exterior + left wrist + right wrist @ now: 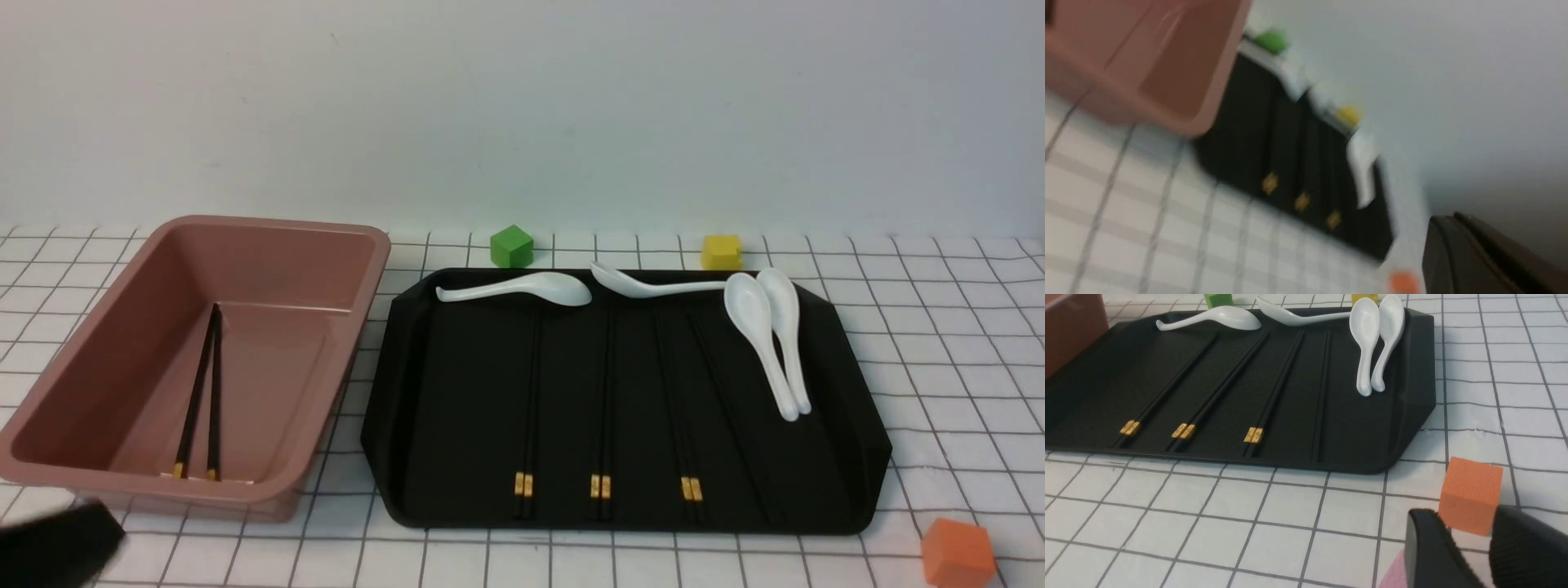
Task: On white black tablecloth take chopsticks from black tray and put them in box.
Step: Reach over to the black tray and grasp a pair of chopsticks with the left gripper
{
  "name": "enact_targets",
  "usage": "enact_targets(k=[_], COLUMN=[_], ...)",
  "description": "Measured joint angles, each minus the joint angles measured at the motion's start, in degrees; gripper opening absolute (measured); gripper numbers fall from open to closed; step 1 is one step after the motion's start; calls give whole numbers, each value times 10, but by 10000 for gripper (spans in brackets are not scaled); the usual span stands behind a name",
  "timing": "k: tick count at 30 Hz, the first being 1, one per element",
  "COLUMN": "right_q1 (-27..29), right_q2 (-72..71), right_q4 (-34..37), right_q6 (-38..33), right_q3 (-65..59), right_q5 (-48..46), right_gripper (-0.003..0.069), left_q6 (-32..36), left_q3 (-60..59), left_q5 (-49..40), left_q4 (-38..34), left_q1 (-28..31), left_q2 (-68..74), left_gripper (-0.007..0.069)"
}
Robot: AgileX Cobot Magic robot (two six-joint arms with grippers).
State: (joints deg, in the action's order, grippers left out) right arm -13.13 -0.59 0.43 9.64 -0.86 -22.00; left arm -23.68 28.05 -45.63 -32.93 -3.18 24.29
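Chopsticks (602, 392): three gold-banded pairs lie side by side on the black tray (849, 441), with a fourth pair to their right, near two white spoons (771, 335). One more pair (204, 392) lies inside the box (269, 229), just left of the tray on the tablecloth (939, 343). Right hand (1461, 516): fingers spread, nothing between them, low over the cloth, with the orange cube (1470, 494) showing beyond the gap. Left hand (57, 543): near the box's front corner, blurred; shut on nothing.
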Motion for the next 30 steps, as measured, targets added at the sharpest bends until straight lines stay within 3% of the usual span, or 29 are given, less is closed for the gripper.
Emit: enact_targets(k=[3, 5, 9, 13, 15, 16, 19, 22, 26, 30], right_q1=[0, 0, 0, 0, 0, 0, 0, 0, 0, 0], right_q2=[0, 0, 0, 0, 0, 0, 0, 0, 0, 0], right_q4=[0, 0, 0, 0, 0, 0, 0, 0, 0, 0], right_q6=[0, 0, 0, 0, 0, 0, 0, 0, 0, 0], right_q3=[0, 0, 0, 0, 0, 0, 0, 0, 0, 0], right_q5=[0, 0, 0, 0, 0, 0, 0, 0, 0, 0], right_gripper=[240, 240, 240, 240, 240, 240, 240, 240, 240, 240], left_q6=[13, 59, 100, 105, 67, 67, -34, -117, -176, -207], left_q3=[36, 75, 114, 150, 183, 183, 248, 313, 387, 490], left_q5=[-133, -229, -235, -189, -154, -154, -99, -78, -75, -73], left_q4=[56, 115, 102, 66, 76, 76, 148, 221, 290, 344], left_q1=[0, 0, -8, -82, -158, -158, -265, -322, -363, -378], left_q2=[105, 251, 373, 451, 486, 486, 550, 603, 664, 766], left_gripper=[-13, -13, -13, -13, -13, -13, -8, 38, 126, 274])
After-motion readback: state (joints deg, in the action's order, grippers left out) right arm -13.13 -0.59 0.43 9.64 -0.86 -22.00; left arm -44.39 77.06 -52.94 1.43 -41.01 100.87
